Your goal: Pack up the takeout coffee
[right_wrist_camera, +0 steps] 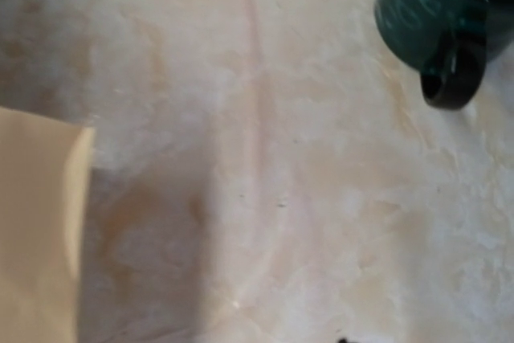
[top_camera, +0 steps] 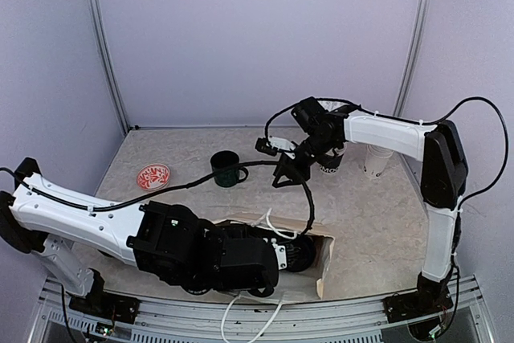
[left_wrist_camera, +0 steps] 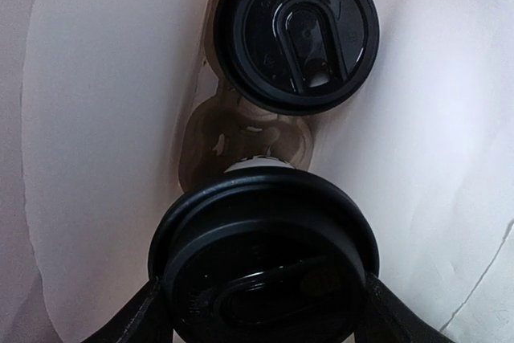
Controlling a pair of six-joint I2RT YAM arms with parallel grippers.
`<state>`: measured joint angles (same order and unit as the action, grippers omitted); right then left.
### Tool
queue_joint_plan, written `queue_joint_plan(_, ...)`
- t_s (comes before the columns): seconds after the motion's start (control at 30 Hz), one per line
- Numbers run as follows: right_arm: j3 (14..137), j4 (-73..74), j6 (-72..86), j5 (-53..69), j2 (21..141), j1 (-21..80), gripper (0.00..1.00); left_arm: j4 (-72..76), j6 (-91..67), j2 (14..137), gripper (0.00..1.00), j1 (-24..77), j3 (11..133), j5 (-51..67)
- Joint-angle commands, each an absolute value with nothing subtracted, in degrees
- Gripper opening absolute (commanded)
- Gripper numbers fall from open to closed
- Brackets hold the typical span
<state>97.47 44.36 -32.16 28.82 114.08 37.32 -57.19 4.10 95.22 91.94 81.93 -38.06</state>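
In the left wrist view my left gripper (left_wrist_camera: 263,287) is shut on a takeout coffee cup (left_wrist_camera: 265,238), its fingers (left_wrist_camera: 132,319) pressing both sides of the black lid. A second lidded coffee (left_wrist_camera: 297,34) stands just beyond it. Both are inside the brown paper bag (left_wrist_camera: 96,158). From the top, the left gripper (top_camera: 291,255) reaches into the bag (top_camera: 324,263) at the front centre. My right gripper (top_camera: 291,172) hovers above the table at the back. A white cup with black lettering (top_camera: 329,165) stands just right of it, partly hidden by the arm.
A dark green handled mug (top_camera: 226,169) stands left of the right gripper and shows in the right wrist view (right_wrist_camera: 434,22). A stack of lidless white cups (top_camera: 376,160) stands at the back right. A red patterned disc (top_camera: 152,176) lies at the back left.
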Motion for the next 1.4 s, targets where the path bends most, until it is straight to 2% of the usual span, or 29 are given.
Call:
queue_joint_plan(0.0,96.87,41.94,-30.32,27.19,116.41,37.08,0.41,-52.64,7.57,93.19,0.58,90.96,80.95,-38.03)
queue_joint_plan(0.63,96.81,44.29,-31.24,32.63,122.32,39.50,0.41,-45.51,17.82,93.50,0.58,87.36,77.16,-36.21)
queue_joint_plan(1.37,92.70,43.81,-32.00,36.55,118.65,42.02,0.39,-44.11,24.22,94.58,0.58,86.65,74.36,-36.82)
